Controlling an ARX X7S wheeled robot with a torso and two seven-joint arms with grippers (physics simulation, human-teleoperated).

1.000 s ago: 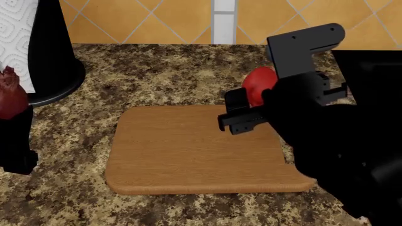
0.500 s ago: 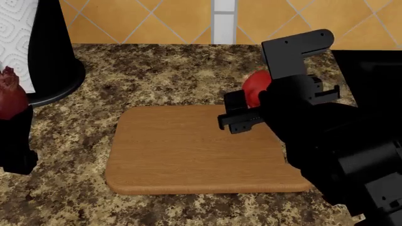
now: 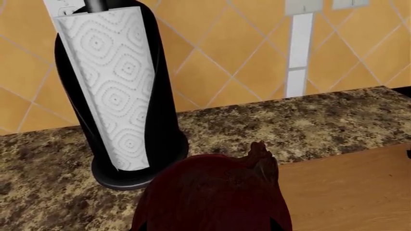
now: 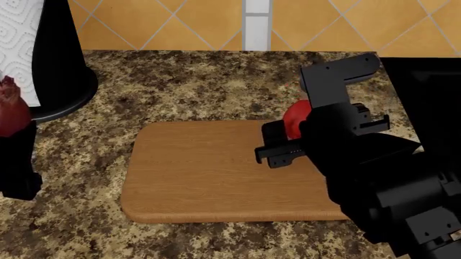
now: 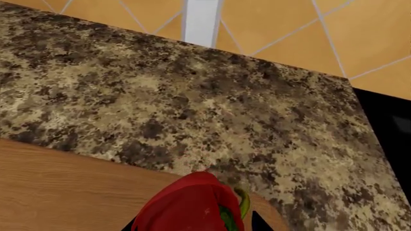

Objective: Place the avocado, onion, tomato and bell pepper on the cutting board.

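Red bell pepper, pinched in the right end effector, has sunk toward the cutting board.

Onion: cut by the head view's left edge; lower half lost behind the left gripper, whose fingertips cannot be made out.
Red vegetable in the right gripper: mostly masked by the arm; in the wrist view cut by the bottom edge, a bit of green showing.
Cutting board: right corner hidden under that arm.
Paper towel holder: top cropped.
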